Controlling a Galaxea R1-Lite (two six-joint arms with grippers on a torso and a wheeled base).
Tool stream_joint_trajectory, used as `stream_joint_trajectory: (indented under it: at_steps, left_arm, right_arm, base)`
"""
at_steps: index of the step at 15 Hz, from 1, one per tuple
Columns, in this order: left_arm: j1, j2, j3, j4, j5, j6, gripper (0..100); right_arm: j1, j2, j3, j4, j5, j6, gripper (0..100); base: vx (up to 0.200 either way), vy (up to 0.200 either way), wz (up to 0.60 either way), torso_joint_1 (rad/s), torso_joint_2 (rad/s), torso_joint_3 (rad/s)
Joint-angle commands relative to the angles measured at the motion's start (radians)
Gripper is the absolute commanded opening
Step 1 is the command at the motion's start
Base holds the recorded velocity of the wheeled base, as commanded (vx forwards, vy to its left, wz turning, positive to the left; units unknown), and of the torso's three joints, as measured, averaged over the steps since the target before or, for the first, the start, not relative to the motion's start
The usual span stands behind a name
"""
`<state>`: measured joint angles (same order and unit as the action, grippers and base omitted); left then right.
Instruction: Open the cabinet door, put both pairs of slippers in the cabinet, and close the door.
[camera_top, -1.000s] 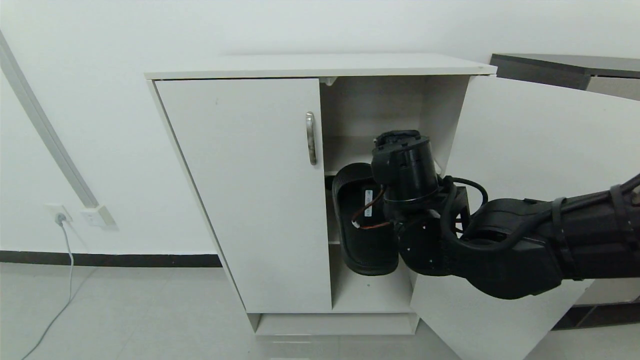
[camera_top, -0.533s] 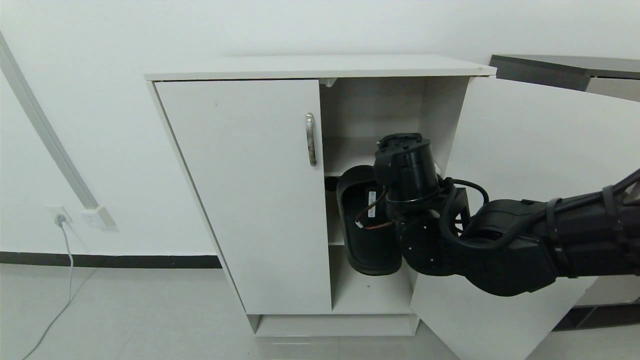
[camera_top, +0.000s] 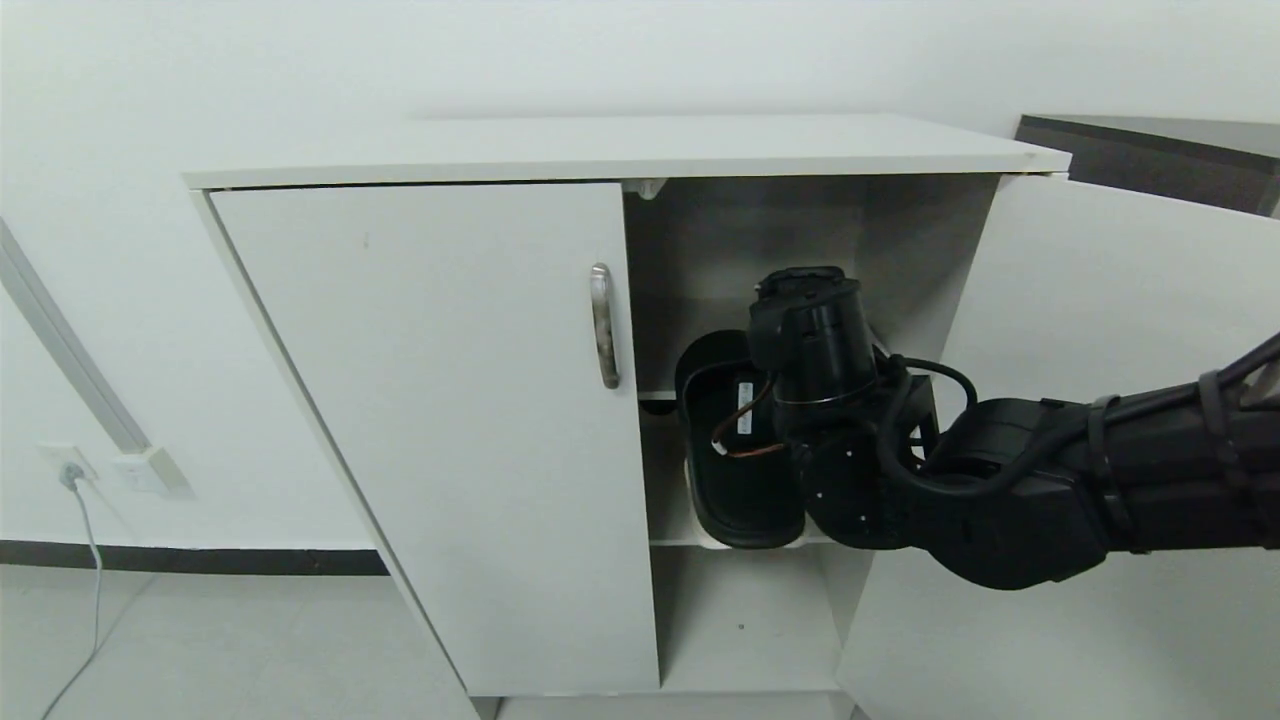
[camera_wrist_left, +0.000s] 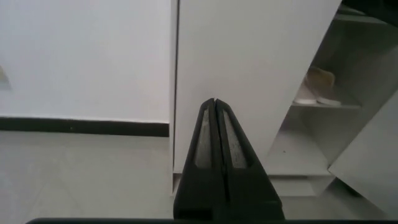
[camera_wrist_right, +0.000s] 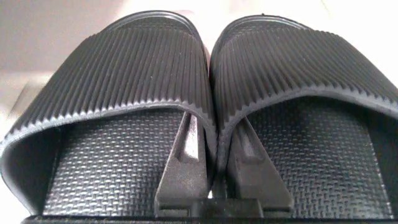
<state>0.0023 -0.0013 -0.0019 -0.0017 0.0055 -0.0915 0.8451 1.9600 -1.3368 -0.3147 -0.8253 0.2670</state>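
No text, number or sign can be read. A small white label (camera_top: 745, 407) is seen close behind the right pincer (camera_wrist_right: 215, 165), on the arm or on the black slippers (camera_top: 735, 500) gripped there; its print cannot be made out.

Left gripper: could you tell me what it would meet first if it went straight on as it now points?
Probably the closed cabinet door, straight beyond the left gripper; the distance between them is unclear.
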Motion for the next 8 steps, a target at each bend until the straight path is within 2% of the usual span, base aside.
stream_joint_trajectory:
  at_steps: [1, 2, 5, 8]
  left_arm:
    - [0.001, 0.001, 0.000, 0.000, 0.001, -0.001, 0]
    - [0.001, 0.001, 0.000, 0.000, 0.001, -0.001, 0]
    - [0.001, 0.001, 0.000, 0.000, 0.001, -0.001, 0]
    - [0.001, 0.001, 0.000, 0.000, 0.001, -0.001, 0]
  right_arm:
    - [-0.004, 0.013, -0.004, 0.000, 0.000, -0.002, 0]
    - [-0.006, 0.016, -0.007, -0.001, 0.002, -0.002, 0]
    - [-0.029, 0.033, -0.028, -0.006, 0.012, -0.006, 0]
    - [-0.046, 0.048, -0.070, -0.001, 0.087, -0.015, 0]
  base:
    - [0.200, 0.000, 0.00, 0.002, 0.01, -0.002]
    - [0.200, 0.000, 0.00, 0.002, 0.00, 0.012]
    - [0.000, 0.000, 0.00, 0.000, 0.00, 0.000]
    - [0.000, 0.000, 0.00, 0.000, 0.00, 0.000]
